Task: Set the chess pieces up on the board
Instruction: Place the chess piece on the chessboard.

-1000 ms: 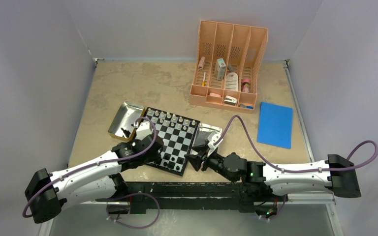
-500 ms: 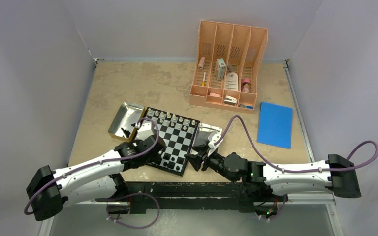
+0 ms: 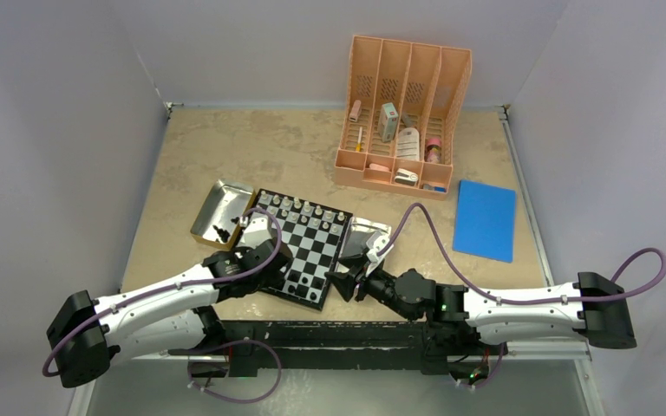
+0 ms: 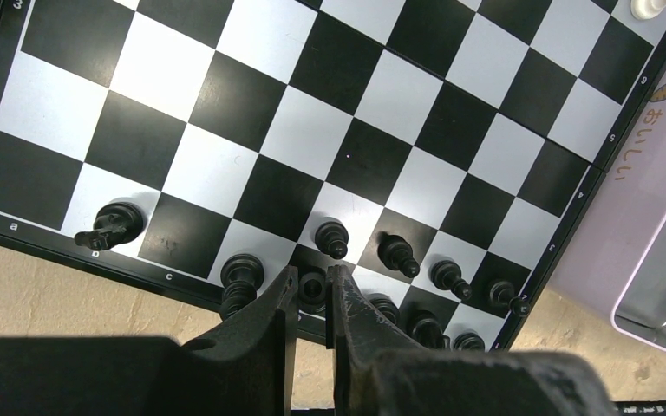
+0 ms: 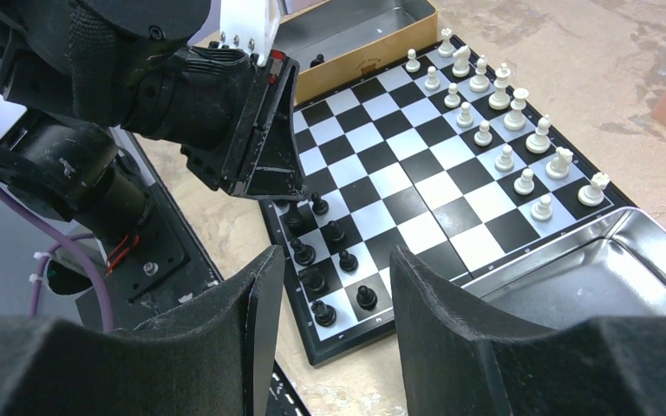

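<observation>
Nearest, the left gripper point(image 4: 311, 277) pinched a black piece point(image 4: 312, 291) at the near edge of the board point(image 3: 314, 250), among other black chess pieces point(image 4: 397, 252). The right gripper point(image 5: 334, 256) hung with jaws apart at the board's 4 o'clock. White pieces point(image 3: 299, 208) lined the far edge. A metal tray point(image 3: 212, 206) at 10 o'clock held loose black pieces point(image 3: 222, 231), and a second tray point(image 3: 368, 232) lay at 3 o'clock. A peach organizer point(image 3: 381, 179) at 1 o'clock held small items.

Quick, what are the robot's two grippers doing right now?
Left gripper: jaws shut on a black piece.
Right gripper: jaws open, holding nothing.
</observation>
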Controlling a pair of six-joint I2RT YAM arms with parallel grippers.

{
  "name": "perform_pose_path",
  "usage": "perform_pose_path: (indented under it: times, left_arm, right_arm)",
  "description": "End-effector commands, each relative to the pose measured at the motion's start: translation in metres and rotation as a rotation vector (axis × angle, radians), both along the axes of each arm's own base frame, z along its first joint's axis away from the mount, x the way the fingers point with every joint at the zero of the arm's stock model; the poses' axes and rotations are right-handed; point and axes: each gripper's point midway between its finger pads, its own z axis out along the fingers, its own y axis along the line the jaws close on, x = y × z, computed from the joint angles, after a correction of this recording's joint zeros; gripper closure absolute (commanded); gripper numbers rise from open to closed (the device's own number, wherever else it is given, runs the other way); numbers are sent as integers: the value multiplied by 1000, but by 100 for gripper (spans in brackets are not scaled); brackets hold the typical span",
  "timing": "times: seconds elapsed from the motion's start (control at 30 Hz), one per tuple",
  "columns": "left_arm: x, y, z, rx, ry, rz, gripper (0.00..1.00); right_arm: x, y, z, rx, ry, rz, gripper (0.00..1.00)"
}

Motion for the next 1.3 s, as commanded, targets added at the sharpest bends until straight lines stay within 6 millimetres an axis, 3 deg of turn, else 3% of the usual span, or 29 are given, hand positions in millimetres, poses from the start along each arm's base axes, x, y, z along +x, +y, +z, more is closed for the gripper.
perform_pose_path:
  times: [0.0, 1.27]
  left_arm:
    - [5, -5, 12, -13, -35, -5, 85]
    - [-1, -15, 11, -5, -8, -50, 78]
  right_arm:
    - [1, 3, 25, 75, -24, -3, 49]
    - [1, 6, 27, 66, -32, 3, 49]
